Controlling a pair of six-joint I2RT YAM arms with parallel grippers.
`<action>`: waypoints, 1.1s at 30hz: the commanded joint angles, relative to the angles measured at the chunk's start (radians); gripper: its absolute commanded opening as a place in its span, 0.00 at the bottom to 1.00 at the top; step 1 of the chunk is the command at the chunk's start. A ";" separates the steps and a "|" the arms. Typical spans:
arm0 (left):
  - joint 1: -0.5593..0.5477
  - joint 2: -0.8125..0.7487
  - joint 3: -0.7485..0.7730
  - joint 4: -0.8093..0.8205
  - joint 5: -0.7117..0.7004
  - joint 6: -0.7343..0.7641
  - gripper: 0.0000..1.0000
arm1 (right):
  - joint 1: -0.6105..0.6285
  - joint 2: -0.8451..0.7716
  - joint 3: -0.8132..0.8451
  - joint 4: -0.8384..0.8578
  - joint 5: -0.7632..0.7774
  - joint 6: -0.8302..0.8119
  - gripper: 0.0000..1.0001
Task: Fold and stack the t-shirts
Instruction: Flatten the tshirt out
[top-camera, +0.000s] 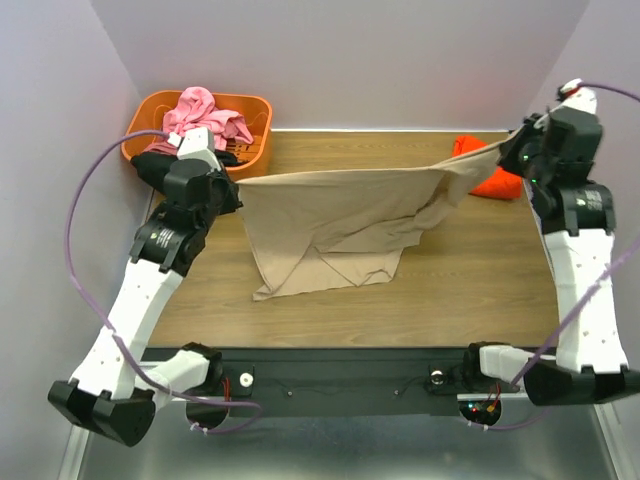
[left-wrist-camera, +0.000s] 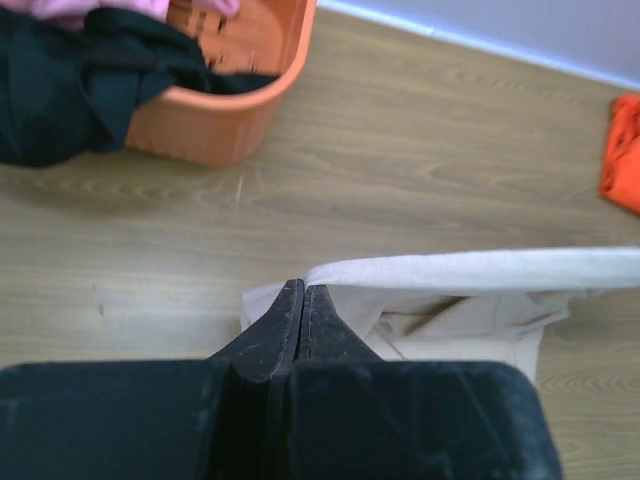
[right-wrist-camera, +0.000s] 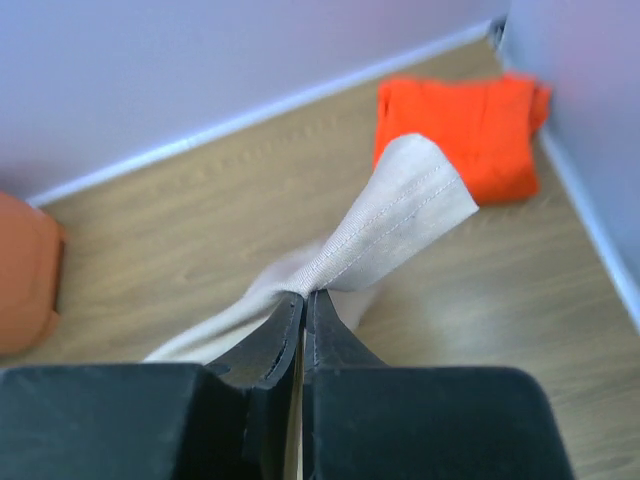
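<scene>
While both arms hold it up across the middle of the top view, the soft tan short-sleeved cloth t-shirt (top-camera: 340, 215) hangs like a saggy hammock. Its top edge runs taut from centre-left to upper right, and the rest droops so the lower part lies creased on the brown wooden table (top-camera: 450, 280) mid-frame.

The left gripper (left-wrist-camera: 303, 290) has its jaws pinched together on one end of that edge. In the left wrist view the edge is a pale band running off the right side. The right gripper (right-wrist-camera: 303, 297) is clamped tight on the other end, with a stitched hem fanning out above its tips in the right wrist view.

The bright orange-red cloth t-shirt (top-camera: 495, 178) sits folded on the table in the upper right by the wall, partly behind the tan cloth and the right arm. The pink cloth t-shirt (top-camera: 205, 115) is bundled in the orange plastic basket (top-camera: 150, 105) in the upper left. The black cloth t-shirt (left-wrist-camera: 70, 90) hangs out over the rim, cut off by the top and left edges of the left wrist view.

Stuff I can't make out: which part of the tan one is collar or sleeve, and in the top view both sets of fingertips are buried behind wrists and cloth. The left wrist view also washes the tan out to near white.
</scene>
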 joint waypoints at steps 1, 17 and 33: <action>0.007 -0.097 0.098 0.003 -0.002 0.063 0.00 | 0.003 -0.112 0.148 0.006 0.099 -0.071 0.00; 0.007 -0.320 0.481 -0.062 0.229 0.167 0.00 | 0.003 -0.273 0.558 0.058 0.148 -0.179 0.00; 0.007 -0.003 0.265 0.029 0.358 0.225 0.00 | 0.003 -0.160 0.162 0.152 0.153 -0.137 0.00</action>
